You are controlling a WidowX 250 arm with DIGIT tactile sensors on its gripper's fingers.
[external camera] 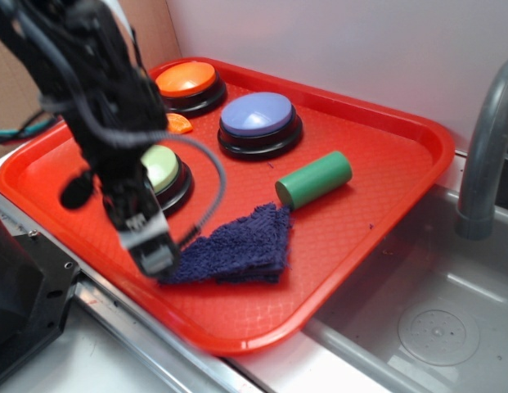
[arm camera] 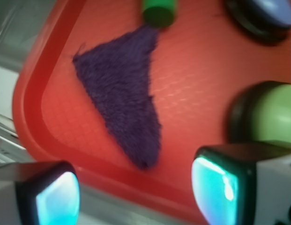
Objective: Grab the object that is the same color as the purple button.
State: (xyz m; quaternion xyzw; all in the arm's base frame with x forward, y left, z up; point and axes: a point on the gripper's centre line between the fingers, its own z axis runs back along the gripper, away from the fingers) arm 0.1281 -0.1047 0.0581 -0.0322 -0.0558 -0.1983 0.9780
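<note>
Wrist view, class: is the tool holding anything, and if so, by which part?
Nothing is held. The tool is open, and the purple rag lies flat on the red tray ahead of its fingers.

We see a dark purple-blue fuzzy rag (external camera: pixel 237 246) on a bright red tray (external camera: pixel 376 188) with a fine grid texture. The buttons sit on black bases: one pale purple-blue (external camera: pixel 257 114), one orange (external camera: pixel 186 79), one light green (external camera: pixel 159 166). There's a green cylinder (external camera: pixel 315 179) and an orange slice (external camera: pixel 178 124).

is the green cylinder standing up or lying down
Lying down: the green cylinder rests on its side on the red tray, one round end facing the camera.
</note>
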